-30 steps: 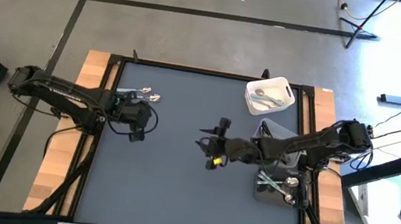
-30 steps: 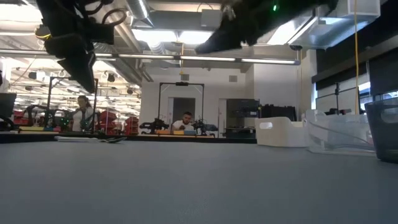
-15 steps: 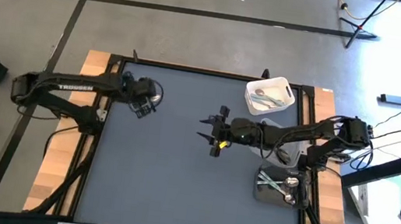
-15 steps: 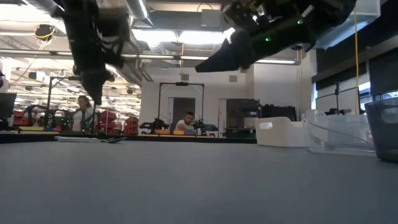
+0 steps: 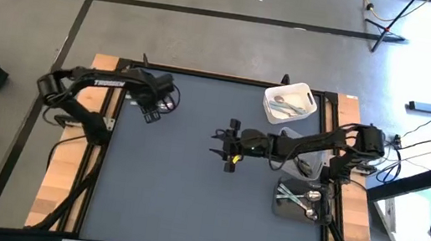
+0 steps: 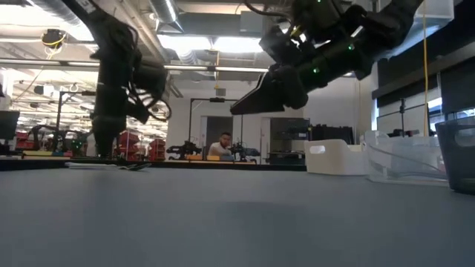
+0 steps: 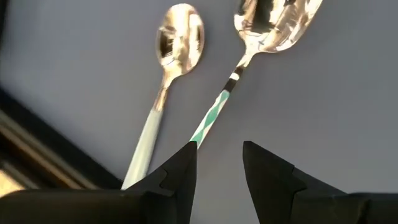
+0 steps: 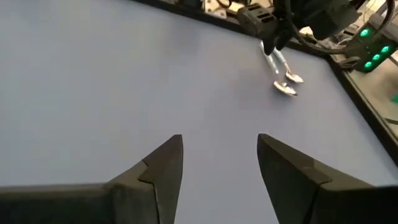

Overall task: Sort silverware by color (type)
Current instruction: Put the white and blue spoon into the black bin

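Observation:
Two spoons with shiny bowls lie flat on the grey mat near its far-left corner: one with a pale handle (image 7: 146, 140), one with a teal-and-white patterned handle (image 7: 214, 112). They also show as the spoons (image 8: 286, 84) and the spoons (image 6: 130, 165). My left gripper (image 7: 217, 155) (image 5: 154, 105) points down over their handle ends, open, low at the mat (image 6: 100, 152). My right gripper (image 5: 219, 145) (image 8: 217, 149) hovers open above the mat's middle (image 6: 237, 110), holding nothing. My left gripper comes from above, pointing down, at the handle end (image 7: 198, 135) of the patterned spoon. One fingertip (image 7: 183, 163) stands right beside that end. I cannot tell whether it touches. The spoon lies flat on the mat.
A white bin (image 5: 308, 91) with spoons sits at the far right, a clear bin (image 5: 294, 136) nearer, and a dark bin (image 5: 300, 210) with spoons nearer still. The mat's black frame edge (image 7: 37, 140) runs close beside the pale spoon. People show in the room behind.
My left gripper has moved toward the far edge and come down onto the two spoons' handle ends. My right gripper has shifted slightly toward the far edge and sunk lower over the mat's middle. The spoons have not moved.

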